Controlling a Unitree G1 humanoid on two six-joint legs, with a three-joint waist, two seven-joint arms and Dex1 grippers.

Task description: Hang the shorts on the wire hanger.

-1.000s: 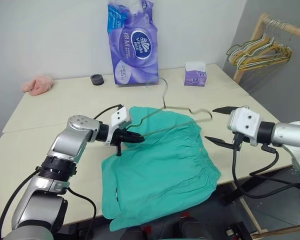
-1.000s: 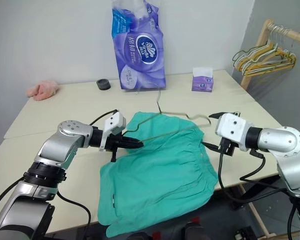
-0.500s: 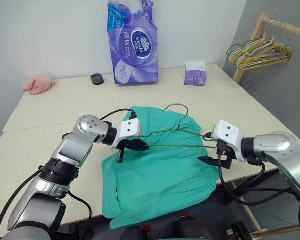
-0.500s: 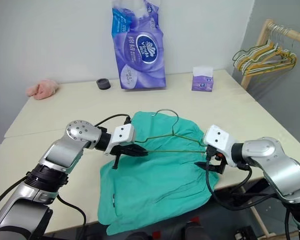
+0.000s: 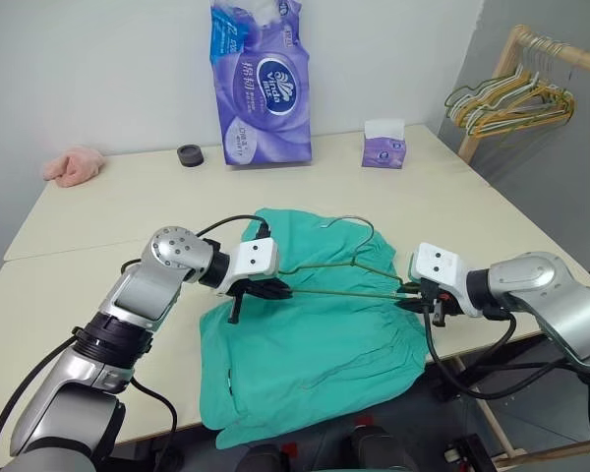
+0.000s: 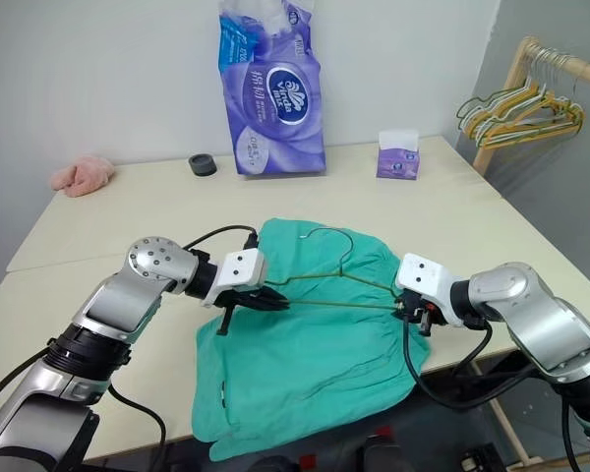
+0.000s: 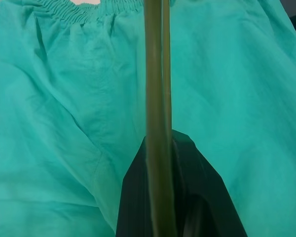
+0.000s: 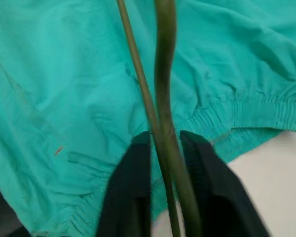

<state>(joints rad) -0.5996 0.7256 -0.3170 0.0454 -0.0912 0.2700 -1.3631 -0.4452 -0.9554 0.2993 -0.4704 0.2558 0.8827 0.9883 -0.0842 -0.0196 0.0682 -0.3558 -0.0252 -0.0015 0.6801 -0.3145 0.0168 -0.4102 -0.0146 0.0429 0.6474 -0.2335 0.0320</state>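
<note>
Worktop: pale beige, 2 panels with a seam running across; carries everything below except the rack.
Shorts: teal-green, spread flat at the near edge of the worktop, gathered waistband toward the right hand, the leg hems hanging slightly over the front edge.
Tissue pack: tall purple bag, upright at the far edge against the wall.
Rack: wooden, off the far right corner, with a bunch of yellow and green hangers on it.
Wire hanger: thin olive-grey, held up just above the shorts, spanning between the 2 hands, hook curling toward the far side.
Left hand: fingers together, clamped on the hanger's left end, over the shorts.
Right hand: fingers closing on the hanger's right end, by the waistband; wire runs between the 2 black fingers in the wrist view.
Tissue box: small, purple, far right.
Pink cloth: crumpled, far left.
Tape roll: small, dark, left of the tissue pack.
</note>
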